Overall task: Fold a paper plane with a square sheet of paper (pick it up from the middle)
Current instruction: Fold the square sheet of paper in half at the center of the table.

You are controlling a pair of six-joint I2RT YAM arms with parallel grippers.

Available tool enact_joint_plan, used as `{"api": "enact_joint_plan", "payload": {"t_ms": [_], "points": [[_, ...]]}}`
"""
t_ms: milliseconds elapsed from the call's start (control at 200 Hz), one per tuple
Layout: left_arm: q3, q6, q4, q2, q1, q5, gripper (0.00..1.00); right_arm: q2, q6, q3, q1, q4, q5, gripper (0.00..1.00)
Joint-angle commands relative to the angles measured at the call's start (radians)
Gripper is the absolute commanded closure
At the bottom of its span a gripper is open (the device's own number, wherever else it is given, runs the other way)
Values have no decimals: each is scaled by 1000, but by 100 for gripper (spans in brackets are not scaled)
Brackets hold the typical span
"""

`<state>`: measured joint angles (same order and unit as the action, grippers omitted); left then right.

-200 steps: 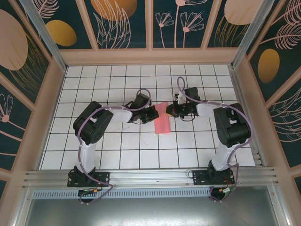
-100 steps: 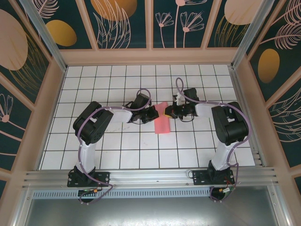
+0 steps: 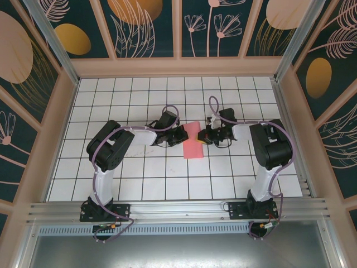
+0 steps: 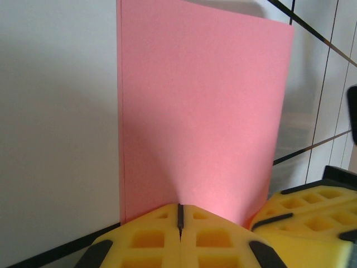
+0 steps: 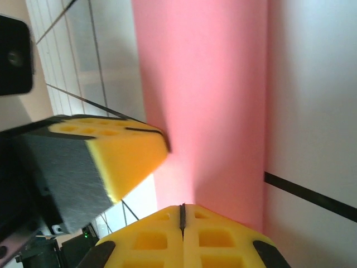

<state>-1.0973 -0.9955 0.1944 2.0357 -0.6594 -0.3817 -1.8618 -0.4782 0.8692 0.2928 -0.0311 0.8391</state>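
Observation:
The square sheet of paper [image 3: 193, 141] lies folded in half on the white grid table as a salmon-pink upright rectangle, not a paper plane. My left gripper [image 3: 183, 135] is shut, its yellow tips resting on the sheet's left edge. My right gripper [image 3: 204, 135] is shut too, tips down on the right edge. In the left wrist view the paper [image 4: 201, 111] stretches away from my shut left gripper [image 4: 180, 209], with the right gripper's fingers [image 4: 312, 206] at lower right. In the right wrist view the paper [image 5: 206, 95] runs ahead of my right gripper [image 5: 182, 209], and the left gripper's finger [image 5: 111, 151] is at the left.
The white tiled table [image 3: 139, 178] has wooden walls [image 3: 178, 67] at the back and sides. An aluminium rail [image 3: 178, 209] carrying both arm bases runs along the near edge. Both arms reach in towards the middle.
My right gripper has shifted slightly left and nearer, onto the paper's right edge. The left arm and the paper have stayed put.

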Motion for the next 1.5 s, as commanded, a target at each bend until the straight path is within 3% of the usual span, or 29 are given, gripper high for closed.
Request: {"api": "enact_joint_plan", "payload": {"t_ms": [0, 440, 821, 1081, 1281, 1496], "points": [[27, 23, -61, 43, -4, 20, 100, -23, 40, -27, -12, -26, 17, 100], [31, 26, -64, 43, -4, 23, 100, -34, 171, -93, -32, -7, -49, 100], [34, 26, -64, 43, -5, 23, 100, 75, 131, -83, -30, -40, 79, 100], [34, 26, -62, 42, -4, 22, 100, 39, 179, -131, -26, 12, 34, 100], [33, 26, -62, 41, -5, 21, 100, 25, 201, -133, -25, 78, -99, 100], [35, 31, -64, 49, -3, 21, 100, 99, 169, -121, -14, 33, -5, 100]]}}
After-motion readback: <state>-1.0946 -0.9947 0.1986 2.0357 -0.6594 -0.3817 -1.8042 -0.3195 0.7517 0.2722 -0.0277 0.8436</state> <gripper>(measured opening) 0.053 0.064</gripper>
